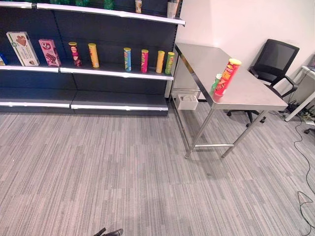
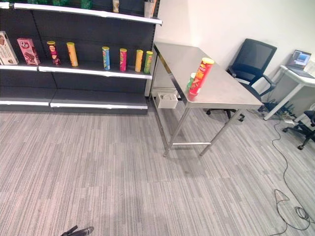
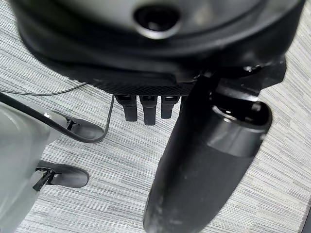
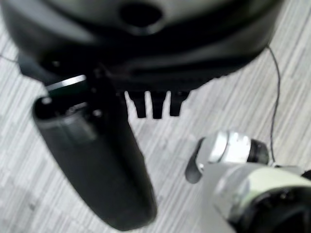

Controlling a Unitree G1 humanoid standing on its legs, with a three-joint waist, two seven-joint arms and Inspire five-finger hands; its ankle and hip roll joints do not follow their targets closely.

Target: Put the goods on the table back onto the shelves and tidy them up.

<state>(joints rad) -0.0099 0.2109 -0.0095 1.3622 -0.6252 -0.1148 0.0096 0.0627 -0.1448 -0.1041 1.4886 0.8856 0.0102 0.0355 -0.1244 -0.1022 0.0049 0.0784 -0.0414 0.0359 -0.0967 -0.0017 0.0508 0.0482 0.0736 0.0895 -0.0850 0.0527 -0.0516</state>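
Observation:
A tall red crisp can (image 1: 227, 77) stands upright near the front edge of the steel table (image 1: 211, 56), at the right. A small green bottle (image 1: 216, 83) stands against its left side. The dark shelf unit (image 1: 113, 73) lines the back wall left of the table; its middle shelf carries several upright cans (image 1: 144, 61) and two boxes (image 1: 22, 48). My left hand (image 3: 204, 160) hangs over the grey carpet, its fingers (image 3: 146, 109) straight and holding nothing. My right hand (image 4: 92, 160) also hangs over the carpet, its fingers (image 4: 155, 107) straight and holding nothing.
A white bin (image 1: 187, 101) sits under the table's far end, by the shelf. A black office chair (image 1: 273, 61) stands behind the table. A desk with a laptop (image 2: 299, 59) is at the far right. Wide grey carpet (image 1: 123, 167) lies between me and the shelf.

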